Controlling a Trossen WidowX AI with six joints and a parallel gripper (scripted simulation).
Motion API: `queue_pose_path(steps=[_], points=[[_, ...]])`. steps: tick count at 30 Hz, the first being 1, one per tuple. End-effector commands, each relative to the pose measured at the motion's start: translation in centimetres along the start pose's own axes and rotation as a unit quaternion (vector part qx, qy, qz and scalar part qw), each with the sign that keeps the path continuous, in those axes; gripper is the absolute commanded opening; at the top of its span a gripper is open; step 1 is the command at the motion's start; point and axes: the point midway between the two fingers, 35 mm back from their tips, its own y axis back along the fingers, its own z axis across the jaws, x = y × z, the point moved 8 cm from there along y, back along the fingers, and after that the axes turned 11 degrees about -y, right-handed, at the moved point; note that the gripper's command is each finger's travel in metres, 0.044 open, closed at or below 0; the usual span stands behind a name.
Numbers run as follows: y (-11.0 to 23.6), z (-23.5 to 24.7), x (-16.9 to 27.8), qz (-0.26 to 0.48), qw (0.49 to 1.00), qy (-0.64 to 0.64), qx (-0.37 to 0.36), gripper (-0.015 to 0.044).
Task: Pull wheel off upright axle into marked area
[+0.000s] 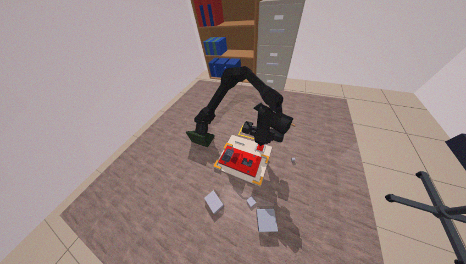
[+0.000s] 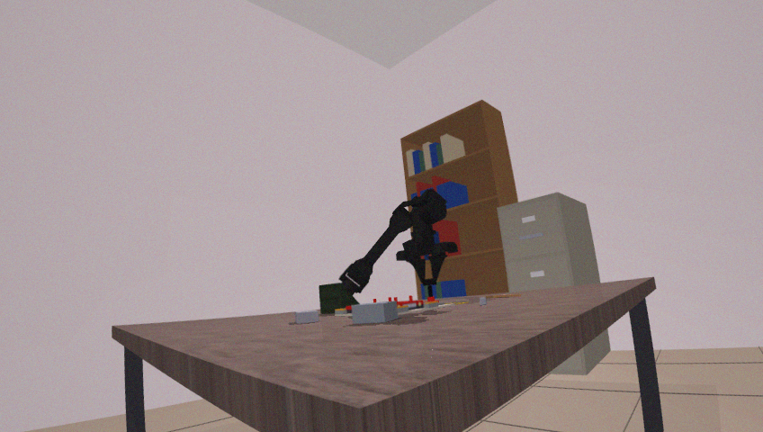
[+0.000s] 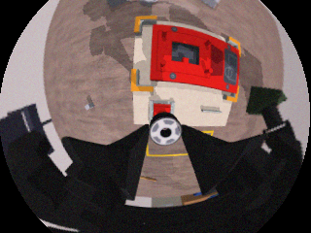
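My gripper (image 1: pixel 260 142) (image 2: pixel 428 280) is shut on the small grey wheel (image 3: pixel 166 131), which shows between the dark fingers in the wrist view. It holds the wheel above the far edge of the cream board (image 1: pixel 259 170) (image 3: pixel 190 108), over the red axle mount (image 1: pixel 260 148) (image 3: pixel 163 107). The fingers hide the wheel in the top and exterior views. The yellow outline of the marked area (image 1: pixel 240 133) (image 3: pixel 167 154) lies on the table just behind the board, partly under the arm.
A red plate (image 1: pixel 240 160) (image 3: pixel 194 58) with dark parts sits on the board. Three grey blocks (image 1: pixel 213 201) (image 1: pixel 251 201) (image 1: pixel 266 220) lie in front, and a small cube (image 1: pixel 293 159) lies to the right. The arm's green base (image 1: pixel 200 137) stands at the left.
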Motion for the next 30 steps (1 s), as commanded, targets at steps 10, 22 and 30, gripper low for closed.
queue_pose_path(steps=[10, 22, 30], points=[[1.3, 0.0, 0.0, -0.003, 1.0, 0.002, 0.001, 0.0], [3.2, -0.6, 1.0, -0.001, 1.0, 0.001, -0.002, 0.0], [3.5, -2.4, 3.3, -0.001, 1.0, 0.001, -0.001, 0.0]])
